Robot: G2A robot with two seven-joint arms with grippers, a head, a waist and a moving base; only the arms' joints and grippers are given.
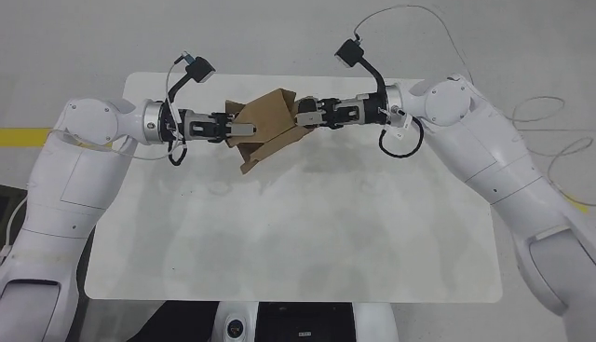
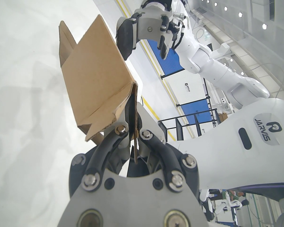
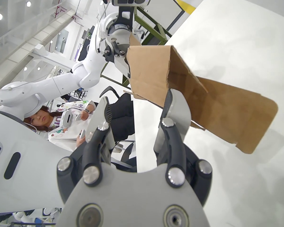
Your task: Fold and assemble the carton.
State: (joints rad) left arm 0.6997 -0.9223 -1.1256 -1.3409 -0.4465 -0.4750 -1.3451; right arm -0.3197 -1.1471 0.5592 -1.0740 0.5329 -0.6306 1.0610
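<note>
Pinched right up against the left wrist camera, one thin edge of the carton [image 2: 94,72] sits between the fingers of the left gripper [image 2: 132,119], which is clamped tight on the cardboard. That grip looks like an anchor, holding the piece off the surface so its panels are free to swing. The carton itself is only part-formed: a brown sheet opened along its creases into a loose angle, with a long flap [image 3: 250,124] with rounded corners hanging down toward the table. From above, the carton [image 1: 270,123] hangs in the air over the far half of the white table [image 1: 307,239], directly between the two arms and touching nothing below it. On its other side the right gripper [image 3: 138,105] has its fingers spread wide and grips nothing. One finger [image 3: 175,100] lies just at a panel near a crease, though I cannot tell whether it actually presses on it. My guess is that this arm is placed there to push or catch a wall and square the box up against the left arm's hold. With so narrow a pinch, a hard shove could twist the cardboard out of the fingers.
</note>
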